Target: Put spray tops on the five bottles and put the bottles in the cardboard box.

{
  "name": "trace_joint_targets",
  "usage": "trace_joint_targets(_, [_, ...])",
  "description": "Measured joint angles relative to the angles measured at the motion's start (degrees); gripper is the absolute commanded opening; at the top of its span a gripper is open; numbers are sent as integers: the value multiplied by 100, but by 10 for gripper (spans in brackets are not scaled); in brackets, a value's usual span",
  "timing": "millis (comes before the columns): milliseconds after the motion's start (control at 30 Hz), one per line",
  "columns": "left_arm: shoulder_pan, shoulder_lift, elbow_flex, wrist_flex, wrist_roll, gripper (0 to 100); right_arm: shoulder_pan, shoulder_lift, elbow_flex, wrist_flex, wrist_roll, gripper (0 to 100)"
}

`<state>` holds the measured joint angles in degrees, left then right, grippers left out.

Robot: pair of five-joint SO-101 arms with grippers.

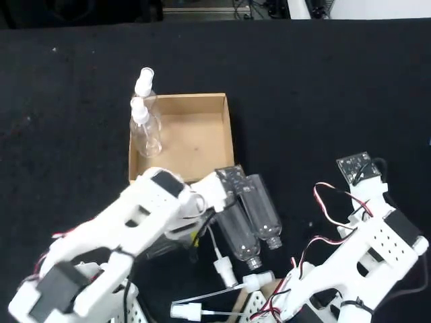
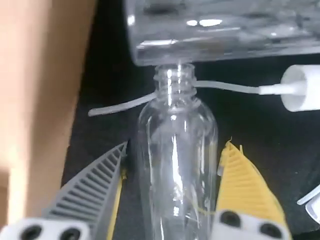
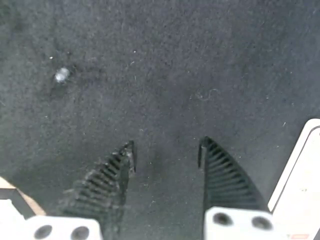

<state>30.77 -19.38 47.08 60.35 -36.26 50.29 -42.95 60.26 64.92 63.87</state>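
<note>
Clear threaded-neck plastic bottle [image 2: 176, 165] sits inside wide left hand [image 2: 177, 146]; right hand [image 3: 167, 146] part open.

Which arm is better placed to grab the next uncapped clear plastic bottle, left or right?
Left. The left gripper, open, straddles an uncapped clear plastic bottle lying on the black table beside the brown cardboard box. The right gripper hangs open over bare table.

White plastic left arm [image 1: 128, 229] and right arm [image 1: 377, 249]; the right shows rows of holes and red, white, black cables [image 1: 330, 202]. The left gripper [image 2: 177, 146] has one grey and one yellow ribbed finger; the right gripper [image 3: 167, 144] has black ones.
</note>
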Motion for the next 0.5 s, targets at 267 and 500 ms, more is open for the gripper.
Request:
trace_joint_targets(267, [62,413,-211,0,0,263,0,0,0,0,0,188])
trace_joint_targets(500, [70,440,-211,0,35,191,0,0,0,0,0,190])
